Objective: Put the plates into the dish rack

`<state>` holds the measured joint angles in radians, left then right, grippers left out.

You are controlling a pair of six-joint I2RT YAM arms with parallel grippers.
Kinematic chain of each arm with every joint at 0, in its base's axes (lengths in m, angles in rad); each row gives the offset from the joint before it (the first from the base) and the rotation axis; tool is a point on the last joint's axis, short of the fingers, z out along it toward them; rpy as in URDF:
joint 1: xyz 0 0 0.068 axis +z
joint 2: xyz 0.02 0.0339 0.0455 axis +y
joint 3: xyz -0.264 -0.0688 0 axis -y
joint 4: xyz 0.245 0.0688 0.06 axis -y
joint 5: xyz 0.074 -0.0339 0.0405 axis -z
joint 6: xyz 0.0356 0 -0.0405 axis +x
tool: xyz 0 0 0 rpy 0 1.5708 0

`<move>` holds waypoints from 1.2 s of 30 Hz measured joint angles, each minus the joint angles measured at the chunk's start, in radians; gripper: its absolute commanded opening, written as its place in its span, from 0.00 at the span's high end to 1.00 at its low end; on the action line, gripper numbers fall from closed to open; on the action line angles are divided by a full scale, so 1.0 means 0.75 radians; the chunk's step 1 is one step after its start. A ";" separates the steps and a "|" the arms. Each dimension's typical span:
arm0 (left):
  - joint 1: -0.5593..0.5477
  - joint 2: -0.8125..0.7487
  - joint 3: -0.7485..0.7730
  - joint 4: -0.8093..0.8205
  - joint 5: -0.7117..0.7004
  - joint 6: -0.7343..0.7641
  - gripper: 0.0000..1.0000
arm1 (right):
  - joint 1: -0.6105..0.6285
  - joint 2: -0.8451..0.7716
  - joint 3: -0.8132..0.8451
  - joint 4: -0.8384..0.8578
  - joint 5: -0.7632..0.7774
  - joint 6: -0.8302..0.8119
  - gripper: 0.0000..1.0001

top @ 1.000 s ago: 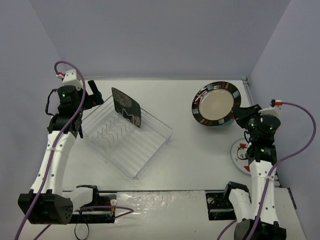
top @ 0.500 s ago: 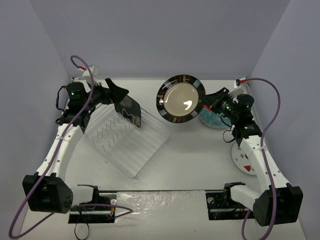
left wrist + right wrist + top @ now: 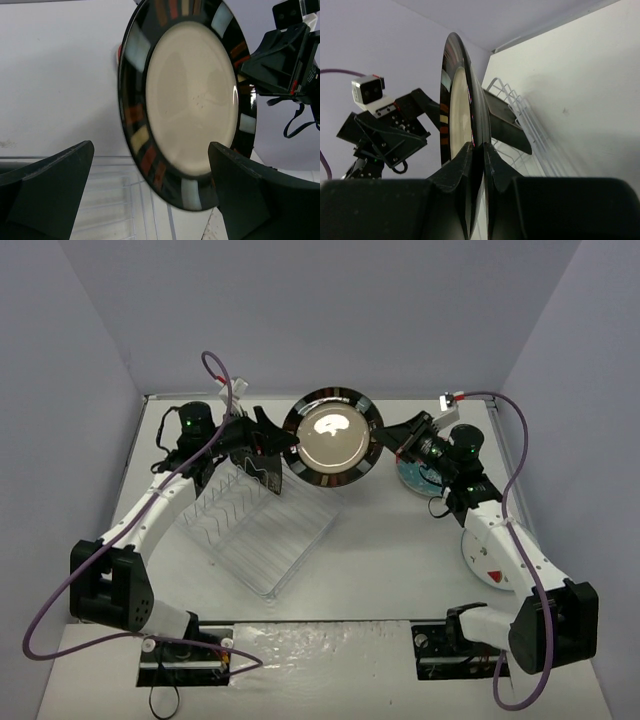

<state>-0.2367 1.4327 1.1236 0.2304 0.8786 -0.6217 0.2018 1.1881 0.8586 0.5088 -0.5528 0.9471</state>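
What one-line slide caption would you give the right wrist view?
Right arm's jaws clamp the striped-rim plate upright by its edge, dish rack beyond.

White link shells along the left arm (image 3: 140, 520) and the right arm (image 3: 505, 545) — bulky black housings at every joint. Tiny green lights (image 3: 187, 424) glowing on the black motor blocks. Purple cables (image 3: 208, 356) looping off each wrist and trailing down to the bases. Small white camera box (image 3: 368, 92) with a red tag up by the left wrist. Fingers (image 3: 50, 187) matte black, thick and wedge-shaped, faintly grainy — blunt at the tips. Black mounting brackets (image 3: 455, 640) under both bases.
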 measured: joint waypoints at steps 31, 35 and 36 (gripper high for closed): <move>0.082 -0.007 -0.014 0.261 0.052 -0.220 1.00 | 0.103 0.343 0.136 0.459 -0.222 -0.067 0.90; 0.085 0.012 -0.014 0.300 0.071 -0.231 1.00 | 0.100 0.401 0.185 0.466 -0.326 -0.118 0.78; 0.085 0.018 -0.014 0.319 0.083 -0.238 1.00 | 0.104 0.418 0.200 0.465 -0.356 -0.129 0.74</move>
<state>-0.1731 1.4464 1.1130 0.4697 0.9409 -0.8002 0.2800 1.5020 1.0089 0.8575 -0.8195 0.8505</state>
